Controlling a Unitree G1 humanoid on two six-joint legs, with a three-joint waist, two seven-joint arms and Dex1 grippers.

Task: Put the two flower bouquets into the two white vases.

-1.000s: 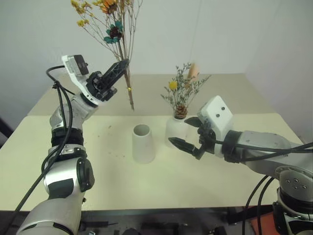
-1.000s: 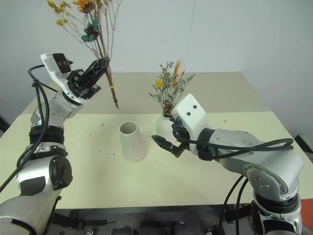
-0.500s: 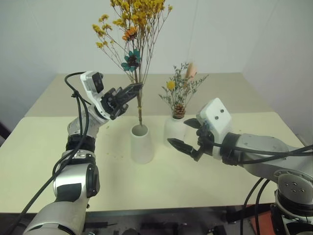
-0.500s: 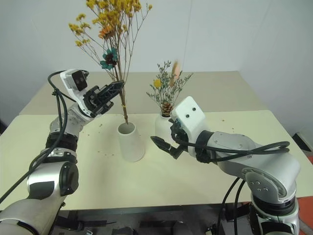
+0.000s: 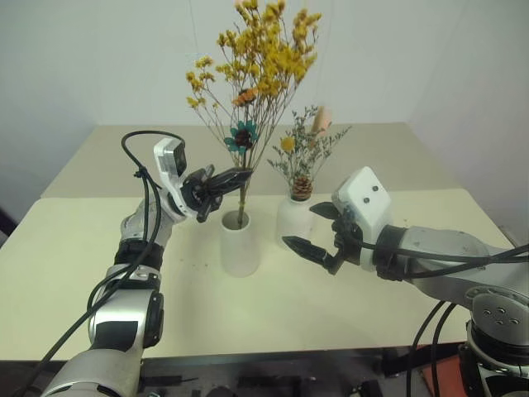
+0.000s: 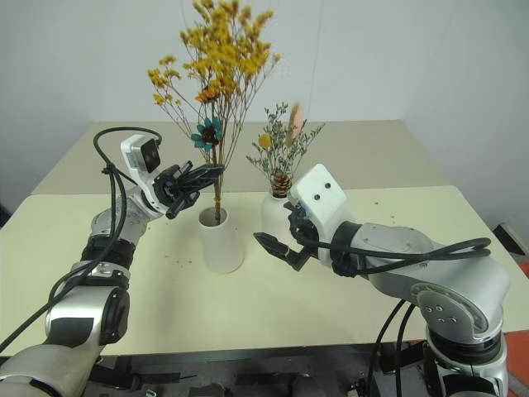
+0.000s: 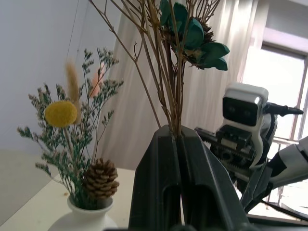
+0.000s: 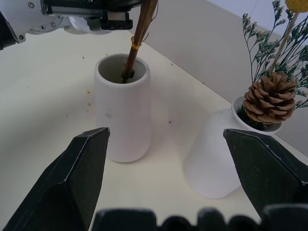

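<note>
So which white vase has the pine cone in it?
Look at the pale table, near the middle, where two white vases stand side by side. The pine cone sits in the rounded bottle vase, the one nearer the right arm. Its neighbour, the cone-shaped vase, has a wide mouth and holds the tall yellow bunch.
</note>
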